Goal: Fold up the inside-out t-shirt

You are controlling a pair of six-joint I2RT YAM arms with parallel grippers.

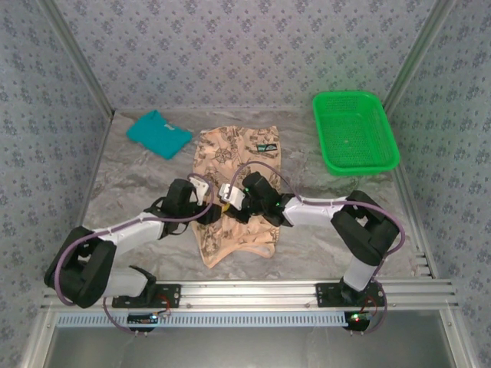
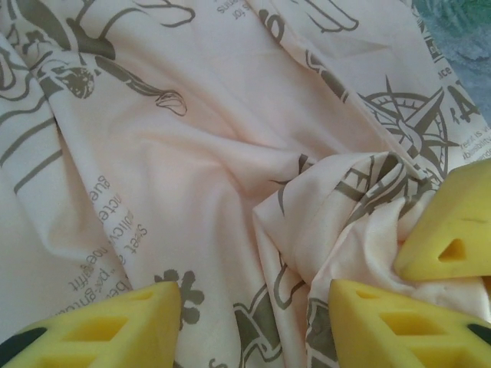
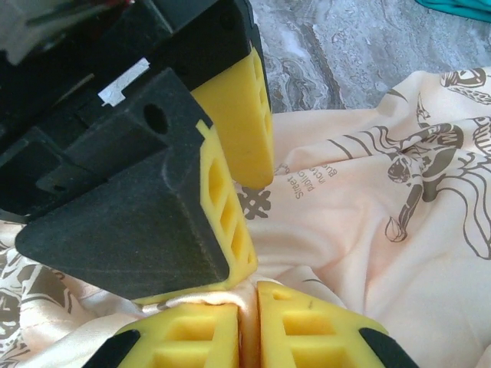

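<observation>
The peach-beige inside-out t-shirt [image 1: 230, 157] with dark nautical prints lies crumpled down the middle of the table, its small dark label [image 1: 266, 146] near the far end. Both grippers meet over its middle. My right gripper [image 3: 247, 326] is shut on a raised fold of the cloth, and the pinched bunch [image 2: 360, 207] also shows in the left wrist view. My left gripper [image 2: 253, 330] stands open right beside it, yellow fingers [image 2: 115, 326] spread wide over the cloth with nothing held between them. In the top view the left gripper [image 1: 215, 205] and right gripper [image 1: 232, 203] nearly touch.
A plain teal folded shirt [image 1: 159, 133] lies at the back left. A green plastic basket [image 1: 355, 130] stands at the back right. The left gripper's black body [image 3: 115, 184] crowds close against my right fingers. Patterned walls close in the table on three sides.
</observation>
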